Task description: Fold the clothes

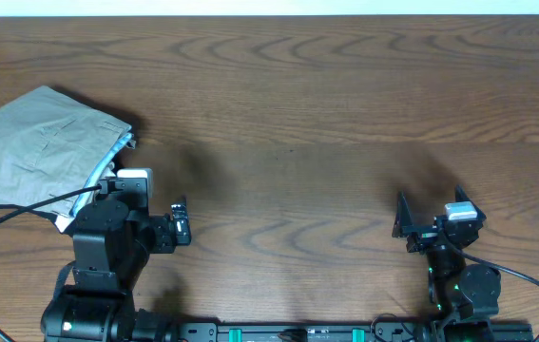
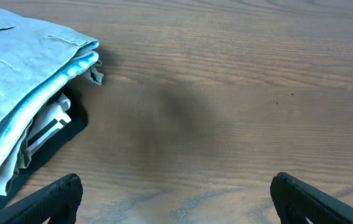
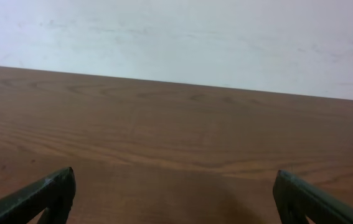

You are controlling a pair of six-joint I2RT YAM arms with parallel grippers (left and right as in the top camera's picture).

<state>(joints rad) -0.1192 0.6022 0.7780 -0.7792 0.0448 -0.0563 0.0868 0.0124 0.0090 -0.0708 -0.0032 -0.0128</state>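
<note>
On the left end of the bench [image 1: 298, 114], beside your left arm, the clothes [image 1: 36, 147] lie as a flat folded bundle. It is thin, soft, pale grey-green fabric, roughly four-sided, with one corner pointing toward the far edge. Stitched seams and a pocket outline show on the top face. From the left wrist you can see the layers stacked at the near fold, a paler lining edge showing between them and a small fabric tab [image 2: 95, 76] hanging off the corner. Something white sits under those layers, and I cannot tell what it is. A black cable [image 1: 31, 204] crosses the bundle's near edge in the overhead view.

Your left pincer [image 2: 176, 199] stands wide open and holds nothing. Its dark fingers [image 2: 58, 199] sit at the two lower corners of its view, with bare wood between them and the clothes off to the left, apart from both. Your right pincer [image 3: 176, 196] is spread just as wide and is also empty. It is well apart from the clothes, over the right side of the bench.

The bench top is dark brown wood (or a wood-look surface) with long, wavy grain running across it, smooth and matt. Soft shadows fall ahead of each arm. Behind the far edge rises a plain, pale wall [image 3: 176, 37] with faint smudges.
</note>
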